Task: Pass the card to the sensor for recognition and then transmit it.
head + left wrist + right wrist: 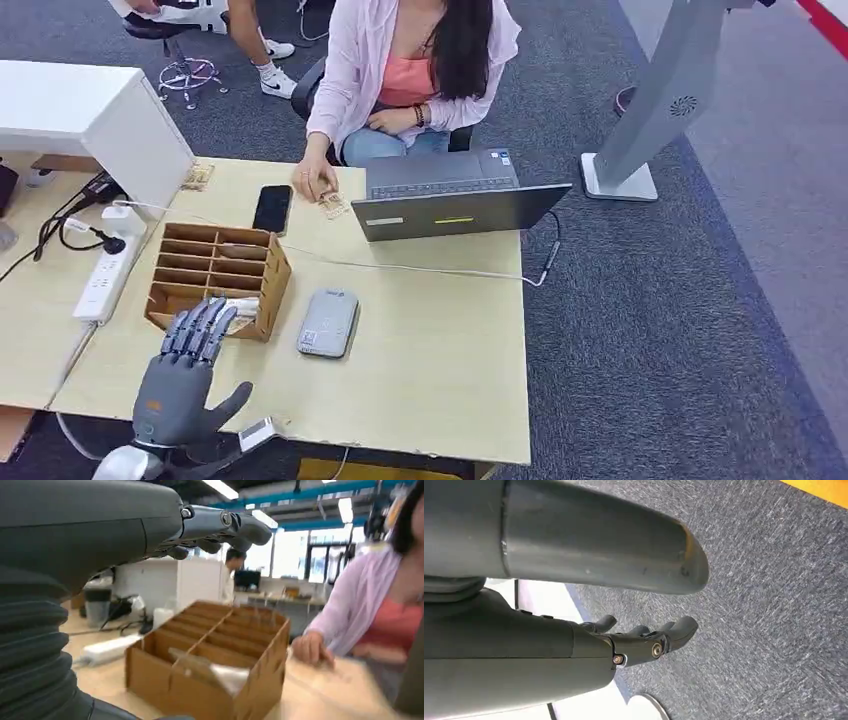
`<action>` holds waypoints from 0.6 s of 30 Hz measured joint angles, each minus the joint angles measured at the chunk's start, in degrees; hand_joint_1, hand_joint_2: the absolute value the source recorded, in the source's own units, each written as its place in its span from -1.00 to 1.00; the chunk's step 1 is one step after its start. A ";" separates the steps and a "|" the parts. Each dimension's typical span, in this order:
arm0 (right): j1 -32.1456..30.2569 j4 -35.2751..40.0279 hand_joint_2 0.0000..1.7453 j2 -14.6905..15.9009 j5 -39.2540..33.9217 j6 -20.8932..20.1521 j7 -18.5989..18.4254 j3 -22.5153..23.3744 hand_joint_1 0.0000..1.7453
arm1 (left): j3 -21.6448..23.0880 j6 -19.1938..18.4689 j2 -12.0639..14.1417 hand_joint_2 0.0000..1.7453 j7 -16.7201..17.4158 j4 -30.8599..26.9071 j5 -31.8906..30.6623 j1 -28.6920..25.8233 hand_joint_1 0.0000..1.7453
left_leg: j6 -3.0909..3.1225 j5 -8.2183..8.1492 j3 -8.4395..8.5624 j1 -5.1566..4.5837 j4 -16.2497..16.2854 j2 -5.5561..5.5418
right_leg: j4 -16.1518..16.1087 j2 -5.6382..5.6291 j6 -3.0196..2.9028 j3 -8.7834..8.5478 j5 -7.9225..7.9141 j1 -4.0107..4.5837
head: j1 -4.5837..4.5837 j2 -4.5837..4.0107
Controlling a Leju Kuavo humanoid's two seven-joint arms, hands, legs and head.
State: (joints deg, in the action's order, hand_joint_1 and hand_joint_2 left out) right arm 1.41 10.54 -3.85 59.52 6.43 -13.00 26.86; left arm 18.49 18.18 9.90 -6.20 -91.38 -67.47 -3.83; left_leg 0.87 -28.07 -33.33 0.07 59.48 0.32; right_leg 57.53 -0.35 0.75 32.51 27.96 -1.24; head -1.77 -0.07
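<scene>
the robot's left hand [185, 375] hovered over the near left part of the desk [430, 370], fingers straight and close together, thumb out, holding nothing, its fingertips [205, 318] above the near edge of the wooden organizer [215, 275]. a pale card [220, 672] lay tilted in the organizer's nearest compartment, just under those fingertips; its long axis could not be told. the grey sensor [328, 322] lay flat just beside the organizer, its length running from the near edge toward the laptop [450, 200]. the right hand [644, 640] hung over carpet, fingers loosely apart, empty.
</scene>
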 joint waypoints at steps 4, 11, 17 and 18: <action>0.03 0.00 -1.00 0.00 1.11 -0.31 0.15 0.65 -1.00 | -0.94 -5.26 1.05 1.00 1.61 3.53 0.81 1.02 -1.00 | -0.07 0.09 0.01 0.01 -0.01 0.00 | 0.00 -0.01 -0.03 -0.01 -0.06 0.06 | 0.00 0.00; 0.05 0.00 -1.00 0.00 1.62 -0.41 0.17 0.92 -1.00 | -2.12 -6.53 1.66 1.00 1.92 7.14 1.09 3.00 -1.00 | -0.04 0.16 0.01 0.01 0.00 -0.02 | 0.02 0.01 -0.04 -0.04 -0.08 0.05 | 0.00 0.00; 0.09 0.00 -1.00 0.00 1.92 -0.70 0.15 0.92 -1.00 | -2.49 -7.07 1.55 1.00 1.94 8.61 1.27 4.30 -1.00 | -0.04 0.15 0.00 0.01 0.00 -0.02 | 0.01 0.01 -0.04 -0.03 -0.08 0.04 | -0.02 0.00; 0.09 0.00 -1.00 0.00 1.92 -0.77 0.15 0.92 -1.00 | -2.51 -7.07 1.51 1.00 2.03 8.72 1.27 4.41 -1.00 | -0.04 0.15 0.00 0.01 0.00 -0.02 | 0.01 0.00 -0.04 -0.03 -0.08 0.04 | 0.00 0.00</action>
State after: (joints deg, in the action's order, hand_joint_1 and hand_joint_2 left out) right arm 1.51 10.54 -3.85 61.44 5.66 -12.85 27.78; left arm 15.98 11.10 11.41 -4.17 -82.66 -66.20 0.59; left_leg 0.83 -27.92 -33.33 0.08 59.48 0.30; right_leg 57.55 -0.35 0.71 32.49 27.88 -1.20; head -1.77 -0.07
